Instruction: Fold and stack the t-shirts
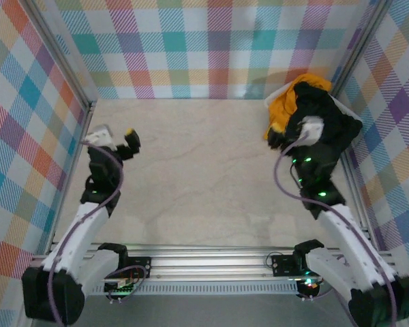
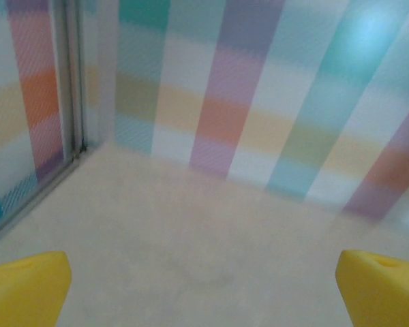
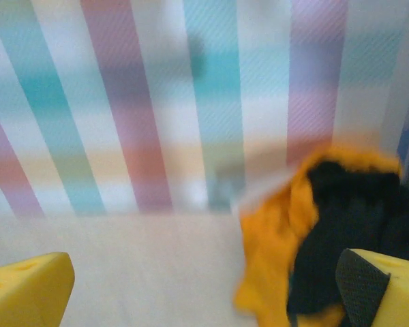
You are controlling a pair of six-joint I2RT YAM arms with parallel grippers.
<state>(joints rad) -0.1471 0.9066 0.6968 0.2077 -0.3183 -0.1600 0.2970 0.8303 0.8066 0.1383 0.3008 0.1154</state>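
Task barely begun: 0 folded, 0 stacked. T-shirts (image 3: 279, 245) lie heaped, black over orange, just ahead-right of right gripper (image 3: 204, 289) and well apart from left gripper (image 2: 204, 289). Both finger pairs spread wide, holding nothing.

The left arm (image 1: 75, 231) reaches forward on the left side, elbow bent and wrist angled inward, its jaws spread wide, the yellow fingertips (image 2: 27, 289) well apart. The right arm (image 1: 347, 231) stretches forward on the right side, wrist angled slightly inward, its jaws equally wide, the fingertips (image 3: 27, 289) well apart.
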